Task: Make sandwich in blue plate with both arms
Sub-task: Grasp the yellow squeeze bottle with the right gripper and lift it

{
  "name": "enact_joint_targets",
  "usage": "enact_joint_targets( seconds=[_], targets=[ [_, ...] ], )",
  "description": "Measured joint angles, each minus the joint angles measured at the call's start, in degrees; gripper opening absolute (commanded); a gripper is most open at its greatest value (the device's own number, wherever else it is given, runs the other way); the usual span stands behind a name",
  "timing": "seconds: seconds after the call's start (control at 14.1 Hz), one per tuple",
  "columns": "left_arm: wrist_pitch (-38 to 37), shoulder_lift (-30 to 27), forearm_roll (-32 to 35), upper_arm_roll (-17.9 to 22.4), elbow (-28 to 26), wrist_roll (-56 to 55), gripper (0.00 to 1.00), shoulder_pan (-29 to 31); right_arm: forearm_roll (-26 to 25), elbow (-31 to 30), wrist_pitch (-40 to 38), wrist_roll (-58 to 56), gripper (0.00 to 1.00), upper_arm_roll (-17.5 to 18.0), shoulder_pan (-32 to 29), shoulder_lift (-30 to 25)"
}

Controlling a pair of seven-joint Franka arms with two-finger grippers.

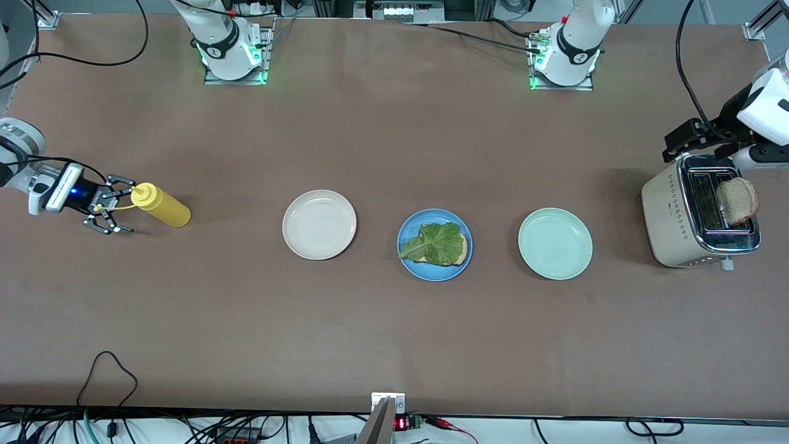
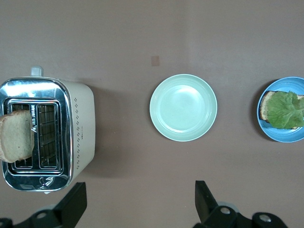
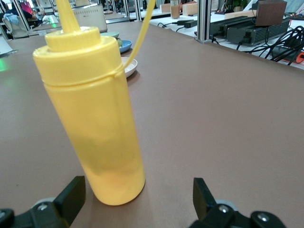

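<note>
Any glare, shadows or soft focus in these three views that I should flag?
Front view: even light, green glow at both arm bases, a soft shadow beside the toaster. Left wrist view: bright glare on the toaster's chrome top, a sheen on the mint-green plate. Right wrist view: the yellow bottle fills the foreground, and the plates and desks past it look soft.

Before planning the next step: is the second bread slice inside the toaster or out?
Partly in: the bread slice stands up out of a slot of the toaster.
</note>
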Motion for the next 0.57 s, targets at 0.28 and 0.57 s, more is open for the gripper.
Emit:
enact_joint_targets(
  seconds=[0.28,0.57],
  targets=[
    [0.04,0.00,0.00,0.12,0.00,0.00,1.00,0.00,0.07,0.24,-0.14,-0.12,1.00,1.44,-0.02,1.11],
    [0.05,0.00,0.00,0.16,0.00,0.00,1.00,0.00,0.07,-0.06,-0.58,-1.30,1.00,2.77,0.39,1.71]
  ],
)
